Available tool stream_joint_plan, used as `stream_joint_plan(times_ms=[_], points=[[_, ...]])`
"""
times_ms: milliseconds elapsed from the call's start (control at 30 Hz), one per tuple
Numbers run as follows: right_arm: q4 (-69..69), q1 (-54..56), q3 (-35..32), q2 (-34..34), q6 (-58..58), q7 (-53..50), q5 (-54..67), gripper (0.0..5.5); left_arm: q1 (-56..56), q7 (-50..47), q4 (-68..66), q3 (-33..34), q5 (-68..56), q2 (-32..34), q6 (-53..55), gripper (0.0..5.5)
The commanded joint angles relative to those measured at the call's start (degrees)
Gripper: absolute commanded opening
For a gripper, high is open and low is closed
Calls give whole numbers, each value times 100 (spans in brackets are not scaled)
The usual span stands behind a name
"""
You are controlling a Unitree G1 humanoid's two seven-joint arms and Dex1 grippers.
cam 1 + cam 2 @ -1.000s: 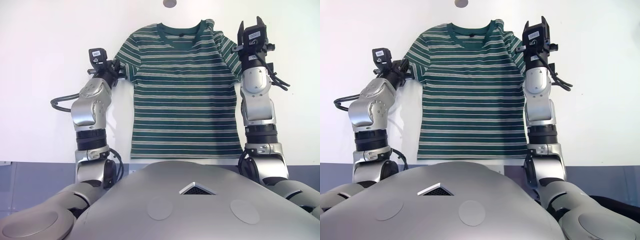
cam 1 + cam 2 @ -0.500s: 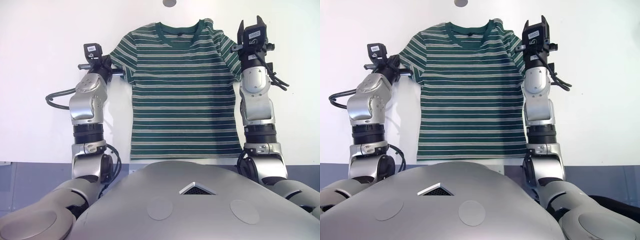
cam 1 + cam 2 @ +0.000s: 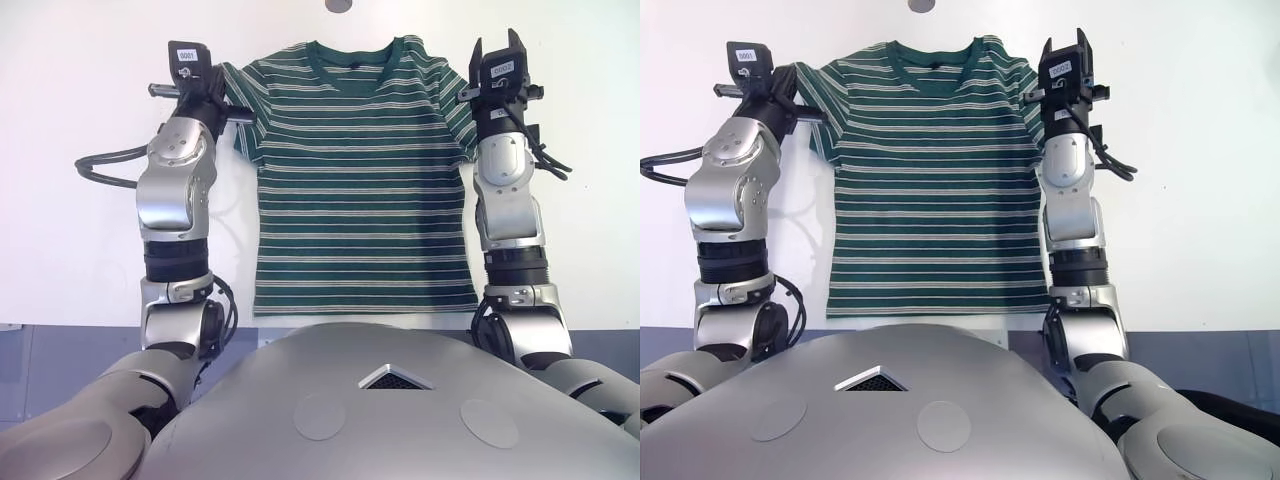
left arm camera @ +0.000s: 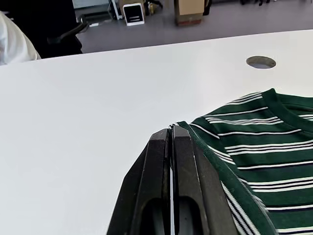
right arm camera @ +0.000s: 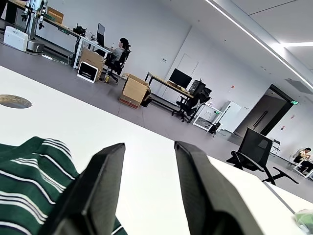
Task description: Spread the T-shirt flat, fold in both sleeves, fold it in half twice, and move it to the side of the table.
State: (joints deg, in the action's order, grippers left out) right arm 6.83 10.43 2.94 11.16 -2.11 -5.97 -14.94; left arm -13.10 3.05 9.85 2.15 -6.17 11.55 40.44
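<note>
The left arm (image 3: 178,190) and right arm (image 3: 508,200) had silver shells with black bands at the joints. Black cables (image 3: 100,165) looped beside each arm. The black left gripper (image 4: 171,130) and right gripper (image 3: 497,42) each bore a small white label (image 3: 184,55).

Bright, even light falls from overhead; a ceiling strip (image 5: 244,22) glows far off. The white desk (image 3: 70,250) glares almost featureless, its shadows faint and soft.

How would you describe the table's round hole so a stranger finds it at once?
Start at the white table and find the striped green T-shirt spread on it. Just beyond its collar sits the round grey hole, small, plain and set into the tabletop.
</note>
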Motion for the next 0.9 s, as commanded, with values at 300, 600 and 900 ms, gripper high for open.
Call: stream_joint_plan(times_ms=[300, 600, 900], points=[[57, -10, 57, -135, 1, -50, -89, 189, -208, -20, -258, -639, 48, -742, 323, 2], [73, 16, 65, -188, -8, -74, -109, 189, -497, -219, -1052, -681, 64, -1293, 48, 2], [115, 9, 54, -184, 0, -78, -123, 189, -708, 172, -503, -669, -304, -1481, 114, 161]])
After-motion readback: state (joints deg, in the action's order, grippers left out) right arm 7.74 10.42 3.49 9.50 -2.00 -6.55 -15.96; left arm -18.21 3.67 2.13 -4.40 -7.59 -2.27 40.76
